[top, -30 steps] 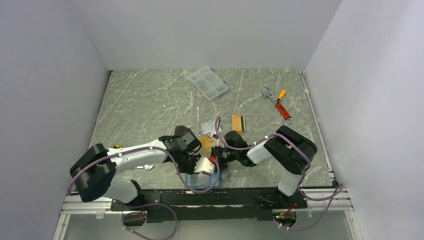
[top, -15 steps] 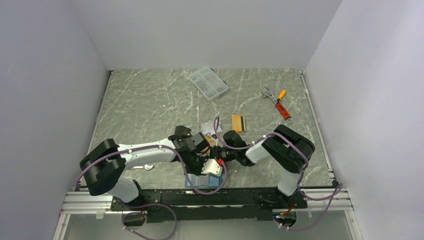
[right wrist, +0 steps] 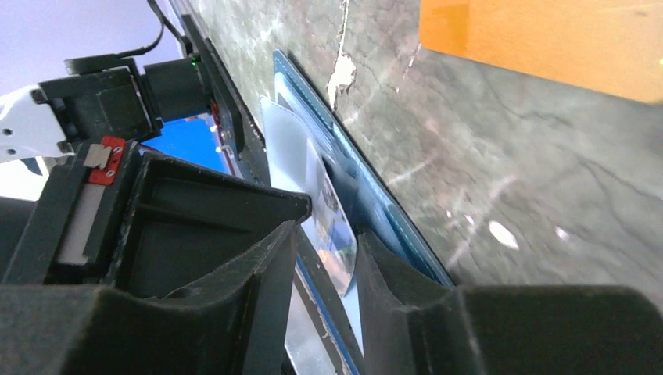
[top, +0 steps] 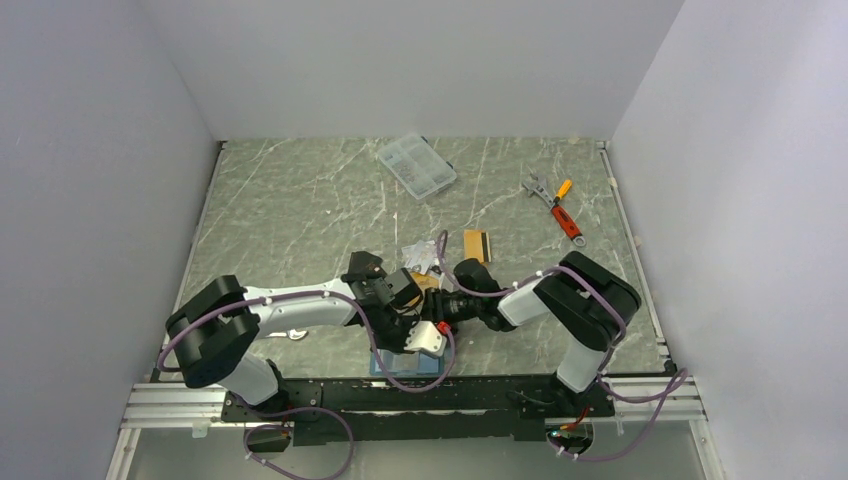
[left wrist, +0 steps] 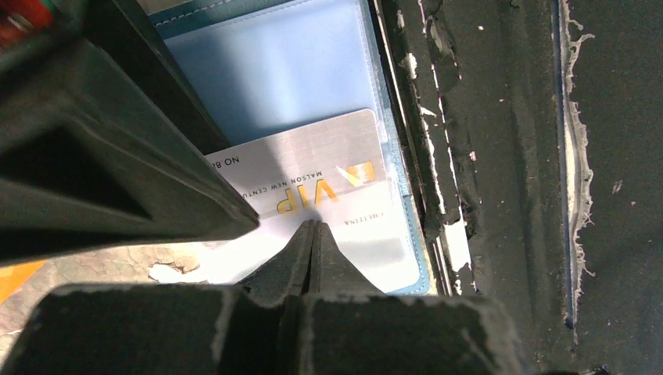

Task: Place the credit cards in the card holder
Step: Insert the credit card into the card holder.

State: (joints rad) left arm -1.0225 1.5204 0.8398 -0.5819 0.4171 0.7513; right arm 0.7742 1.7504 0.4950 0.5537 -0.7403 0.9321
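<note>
The surface (top: 300, 210) is grey-green marble laced with white veins. The card holder (left wrist: 274, 70) has a teal-blue edge and a pale blue inside. At the middle of the left wrist view, a silver-grey card (left wrist: 313, 168) bears gold "VIP" lettering and small dark print. An orange-gold card (right wrist: 547, 39) fills the upper right of the right wrist view. The left tool (left wrist: 311, 230) is black. The left arm (top: 300, 308) is white with black joints.

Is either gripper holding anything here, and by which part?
Nothing gripped: left gripper is shut empty, tips over the silver card in the card holder; right gripper stands open astride that card's edge.
</note>
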